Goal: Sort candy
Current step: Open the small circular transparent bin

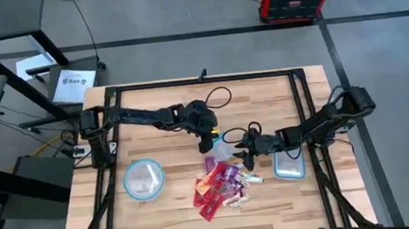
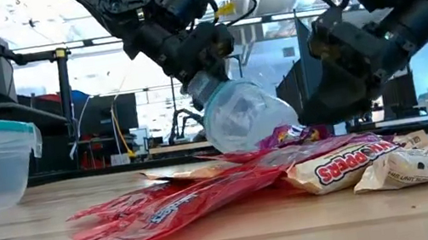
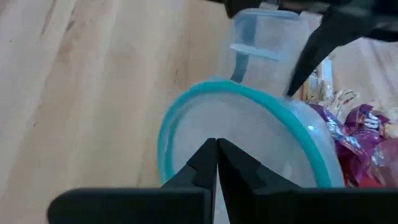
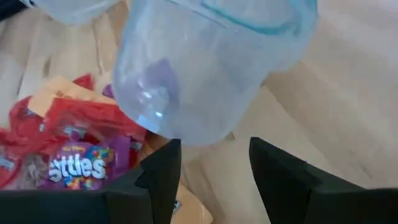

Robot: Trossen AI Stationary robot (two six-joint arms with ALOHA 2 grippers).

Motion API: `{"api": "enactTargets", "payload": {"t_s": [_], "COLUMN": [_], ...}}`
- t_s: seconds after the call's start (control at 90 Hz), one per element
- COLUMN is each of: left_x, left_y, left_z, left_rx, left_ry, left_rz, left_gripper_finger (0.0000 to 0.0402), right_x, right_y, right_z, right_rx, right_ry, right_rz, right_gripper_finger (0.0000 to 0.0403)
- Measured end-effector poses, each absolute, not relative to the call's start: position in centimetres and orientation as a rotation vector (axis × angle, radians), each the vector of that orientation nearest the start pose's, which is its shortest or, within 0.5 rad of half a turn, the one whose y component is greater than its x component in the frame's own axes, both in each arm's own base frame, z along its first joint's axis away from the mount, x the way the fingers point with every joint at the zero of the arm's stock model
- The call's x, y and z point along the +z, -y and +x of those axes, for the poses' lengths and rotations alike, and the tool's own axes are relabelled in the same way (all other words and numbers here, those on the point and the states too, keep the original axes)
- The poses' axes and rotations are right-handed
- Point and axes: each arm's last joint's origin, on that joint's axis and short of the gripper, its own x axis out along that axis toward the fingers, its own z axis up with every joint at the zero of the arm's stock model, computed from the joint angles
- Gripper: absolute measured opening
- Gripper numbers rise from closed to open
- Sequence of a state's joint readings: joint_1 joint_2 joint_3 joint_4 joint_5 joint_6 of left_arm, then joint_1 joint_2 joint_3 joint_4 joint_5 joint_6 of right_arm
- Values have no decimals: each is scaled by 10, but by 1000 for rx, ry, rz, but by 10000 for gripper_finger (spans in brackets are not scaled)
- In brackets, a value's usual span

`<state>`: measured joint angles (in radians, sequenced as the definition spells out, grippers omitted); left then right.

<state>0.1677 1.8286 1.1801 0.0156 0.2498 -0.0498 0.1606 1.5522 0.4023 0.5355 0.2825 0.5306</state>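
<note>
Left hand (image 3: 216, 163) is pinching a clear round blue-rimmed bowl (image 2: 243, 115), tilted above the wrapped candy (image 1: 222, 183) heaped mid-tabletop; right hand (image 4: 214, 163) (fingers spread, ungripping) is waiting alongside. Lowering steadily seems wisest.

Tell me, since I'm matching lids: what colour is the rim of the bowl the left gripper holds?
Teal-blue rim on the clear bowl, clearest in the left wrist view.
</note>
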Motion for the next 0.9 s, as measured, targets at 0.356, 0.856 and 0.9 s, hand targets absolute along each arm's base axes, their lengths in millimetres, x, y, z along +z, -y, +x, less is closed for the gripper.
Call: {"api": "enactTargets", "payload": {"t_s": [0.356,0.856,0.9], "left_x": [225,222,222], "left_y": [-43,-60,-60], "left_z": [404,400,400], "left_rx": [-124,-35,-36], "left_ry": [-562,-597,-598], "left_rz": [-139,-116,-112], "left_gripper_finger": [0,0,0], "right_x": [99,99,98], "right_y": [-11,-14,-14], "right_z": [263,261,260], "right_rx": [-385,-363,-364], "right_ry": [-562,-597,-605], "right_rz": [347,377,375], "right_gripper_finger": [170,170,170]}}
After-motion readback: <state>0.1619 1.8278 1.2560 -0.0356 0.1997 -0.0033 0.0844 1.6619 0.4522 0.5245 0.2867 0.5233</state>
